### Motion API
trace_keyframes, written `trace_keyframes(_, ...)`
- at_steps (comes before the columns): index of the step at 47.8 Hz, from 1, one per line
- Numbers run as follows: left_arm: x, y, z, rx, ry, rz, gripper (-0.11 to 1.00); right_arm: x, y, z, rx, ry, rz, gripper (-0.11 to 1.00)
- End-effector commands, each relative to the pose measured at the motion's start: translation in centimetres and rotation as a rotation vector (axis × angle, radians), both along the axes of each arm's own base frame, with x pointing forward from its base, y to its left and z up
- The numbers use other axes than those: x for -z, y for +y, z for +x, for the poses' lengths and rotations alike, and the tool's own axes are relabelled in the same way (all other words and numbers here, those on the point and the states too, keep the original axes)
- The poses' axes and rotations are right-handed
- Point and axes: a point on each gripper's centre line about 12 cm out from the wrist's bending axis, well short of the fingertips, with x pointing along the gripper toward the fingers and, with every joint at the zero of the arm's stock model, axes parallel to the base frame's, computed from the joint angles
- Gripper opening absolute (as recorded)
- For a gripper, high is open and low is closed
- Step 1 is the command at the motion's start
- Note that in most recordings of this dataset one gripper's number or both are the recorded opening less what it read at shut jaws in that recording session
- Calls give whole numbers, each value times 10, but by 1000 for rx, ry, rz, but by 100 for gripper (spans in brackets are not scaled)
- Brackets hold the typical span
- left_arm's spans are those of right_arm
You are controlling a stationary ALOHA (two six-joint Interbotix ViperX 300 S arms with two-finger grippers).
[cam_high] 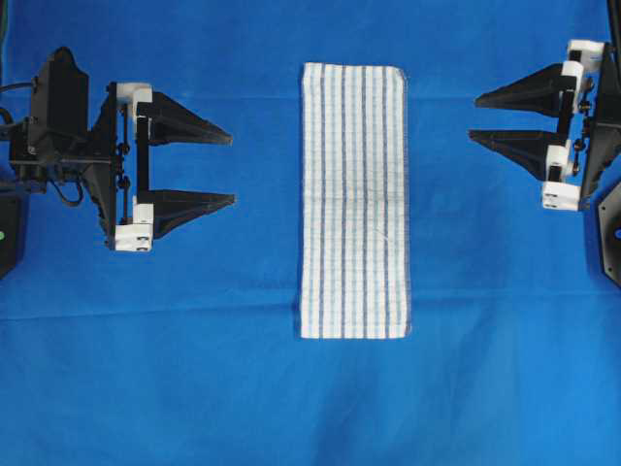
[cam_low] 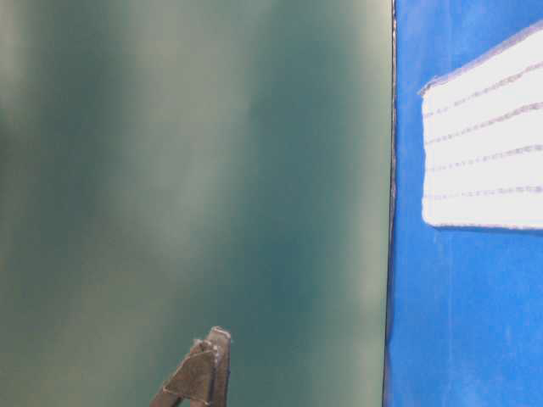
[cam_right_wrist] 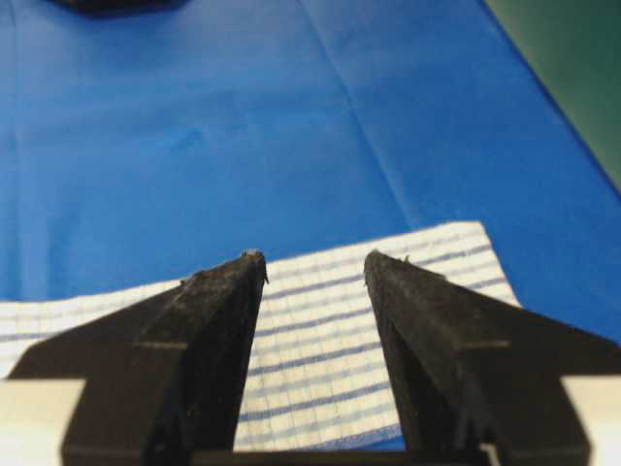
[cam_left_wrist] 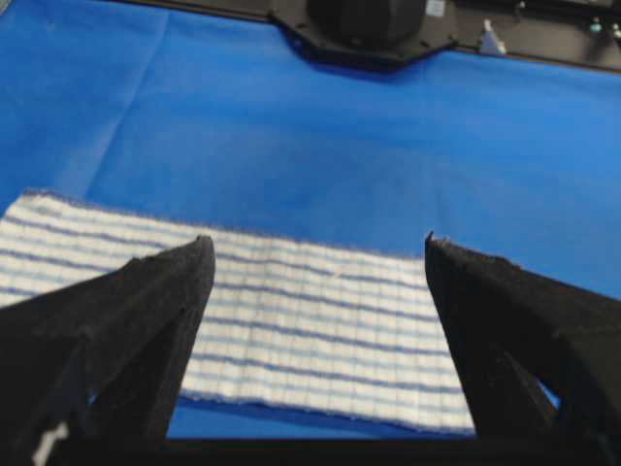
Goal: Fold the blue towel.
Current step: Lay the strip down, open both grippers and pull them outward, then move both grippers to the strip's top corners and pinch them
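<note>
The blue towel [cam_high: 353, 200], a white cloth with thin blue stripes, lies flat as a long narrow rectangle in the middle of the overhead view. It also shows in the left wrist view [cam_left_wrist: 291, 320], the right wrist view [cam_right_wrist: 330, 330] and the table-level view [cam_low: 488, 144]. My left gripper [cam_high: 233, 168] stands open to the towel's left, well apart from it, with nothing between its fingers. My right gripper [cam_high: 473, 116] stands open to the towel's right near its far end, also holding nothing. Through both wrist views the towel lies ahead between the spread fingertips [cam_left_wrist: 199, 252] [cam_right_wrist: 247, 262].
A large plain blue cloth [cam_high: 194, 369] covers the whole table under the towel. The right arm's black base [cam_left_wrist: 369, 24] sits at the far side in the left wrist view. In the table-level view a green surface [cam_low: 187, 170] fills the left and one dark fingertip [cam_low: 208, 365] pokes up.
</note>
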Motion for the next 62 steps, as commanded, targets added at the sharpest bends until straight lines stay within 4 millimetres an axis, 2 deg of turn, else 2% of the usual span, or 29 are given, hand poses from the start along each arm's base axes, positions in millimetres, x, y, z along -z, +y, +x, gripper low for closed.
trace_keyframes(1,-6,1,4,-3,-21,3,83,-6,-1,2,0,-19,-1,53)
trace_keyframes(16,-5,9,6,-28,-17,3,83,-5,-4,2,15,-16,0,53)
trace_keyframes(22,-3,21,17,-64,-1,5,83,-3,-16,2,62,-4,2,53)
trace_keyframes(28,4,44,32,-123,28,4,83,6,-36,3,140,36,17,54)
trace_keyframes(33,21,68,45,-184,77,-4,84,17,-54,6,196,70,36,59)
trace_keyframes(40,42,96,59,-248,134,-18,88,36,-81,20,249,151,58,66)
trace_keyframes(49,74,133,71,-326,203,-40,93,68,-117,45,288,262,95,66)
trace_keyframes(62,119,168,88,-385,287,-67,93,119,-154,76,295,370,143,66)
